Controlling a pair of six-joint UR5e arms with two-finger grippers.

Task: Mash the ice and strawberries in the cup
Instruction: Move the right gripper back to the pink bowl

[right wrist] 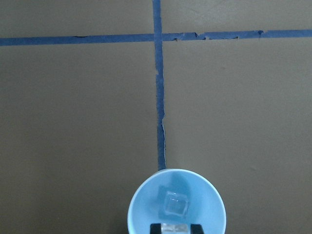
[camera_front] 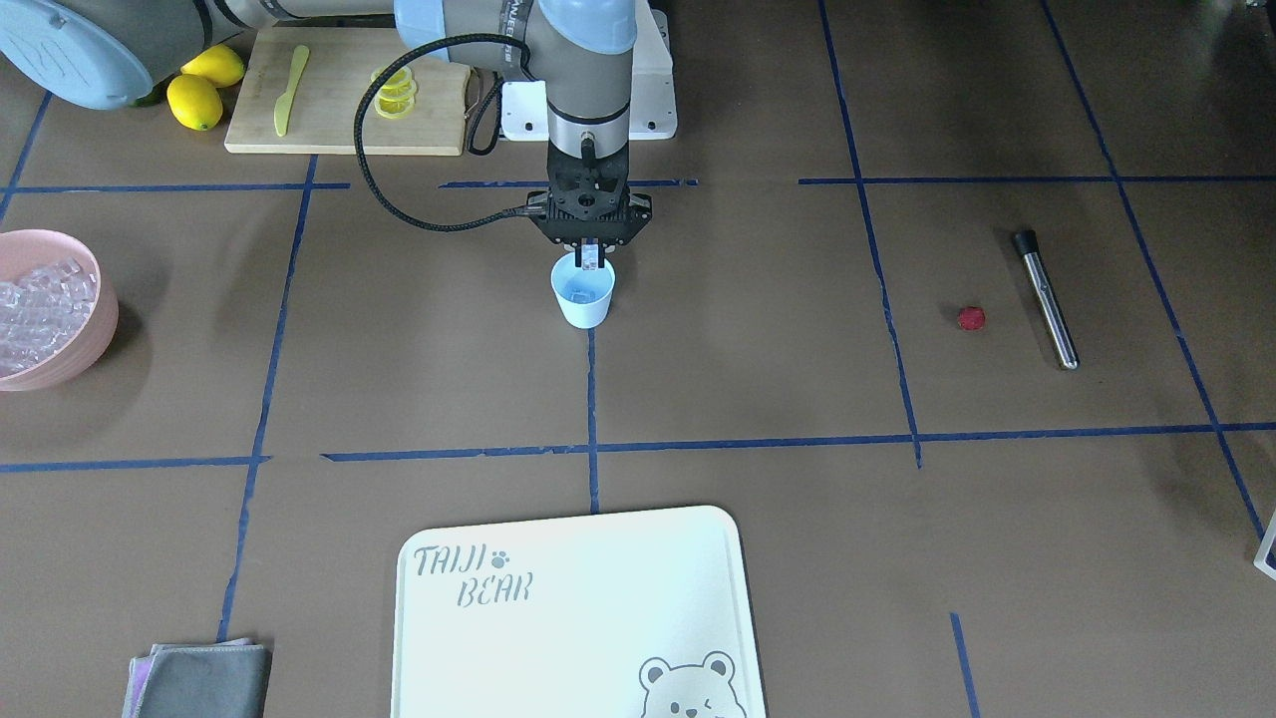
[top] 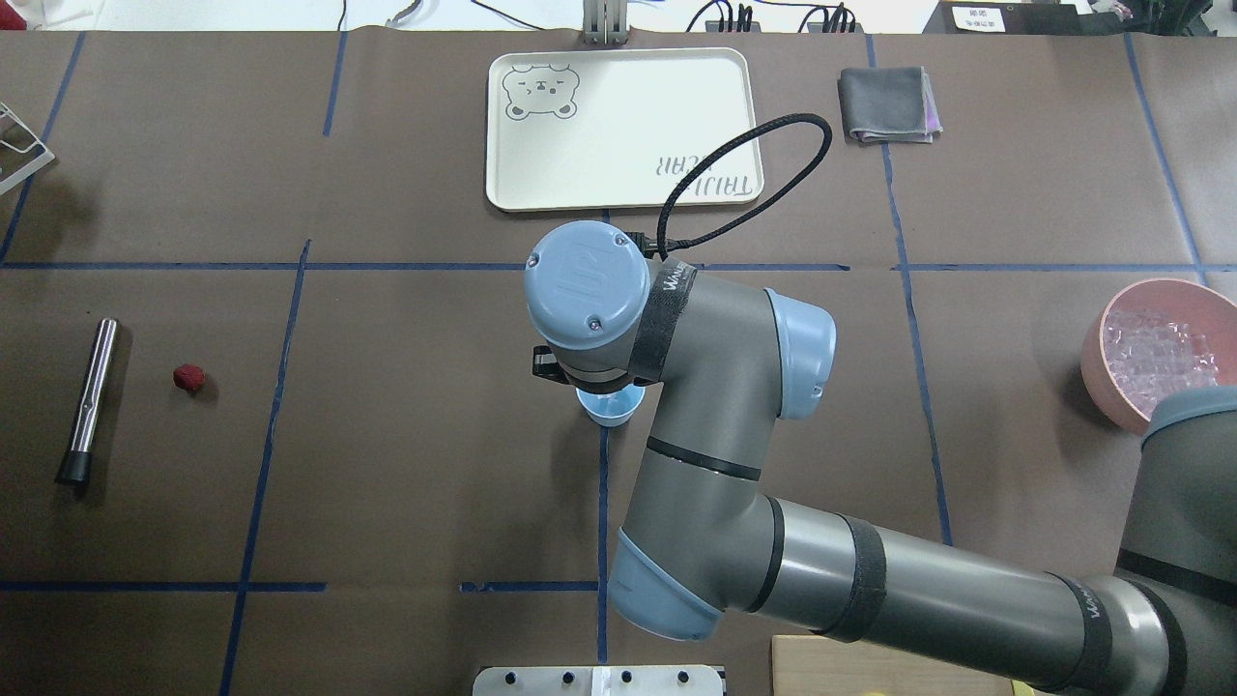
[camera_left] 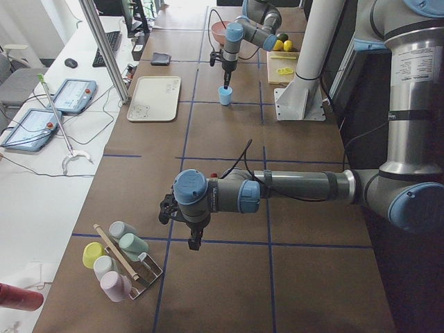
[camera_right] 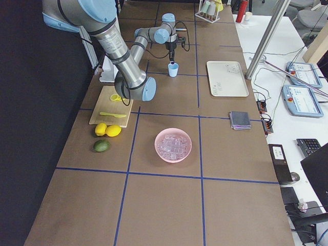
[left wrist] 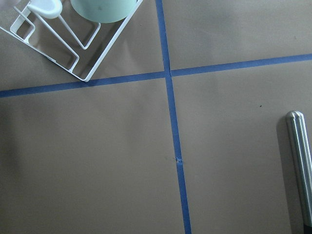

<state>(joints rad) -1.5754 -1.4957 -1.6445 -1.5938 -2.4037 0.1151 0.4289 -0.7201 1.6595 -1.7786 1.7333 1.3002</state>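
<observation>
1. Right gripper [camera_front: 590,257]: the fingers are closed on one ice cube [right wrist: 174,227], pinched between the tips. It hangs just above the mouth of the cup [camera_front: 583,311], roughly over its centre.
2. Cup: pale blue, tapered, no handle, upright directly beneath the fingers. Its light blue inside holds a second ice cube [right wrist: 176,204] lying on the bottom, below the pinched one.
3. Ice: clear, colourless and glassy, with square faces and soft edges. Each cube is far smaller than the cup's mouth.
4. Strawberry [camera_front: 971,318]: small, red and bumpy. It lies on the table well apart from the right fingers, just beside the steel muddler [camera_front: 1045,299], and is not yet in the cup.
5. Ice supply: a heap of cubes in the pink bowl [camera_front: 100,324], well away from the fingers on the opposite side from the berry.
6. Left gripper [camera_left: 192,239]: over the muddler end of the table; whether its fingers are parted or closed cannot be told.
7. Risk, release: if the fingers drift off-centre, a dropped cube may strike the rim and skip onto the table.
8. Risk, contact: the cup looks light, so fingers that dip lower or drift sideways could tip it.
9. Risk, grip: the ice looks slick and may slip from the tips askew.
</observation>
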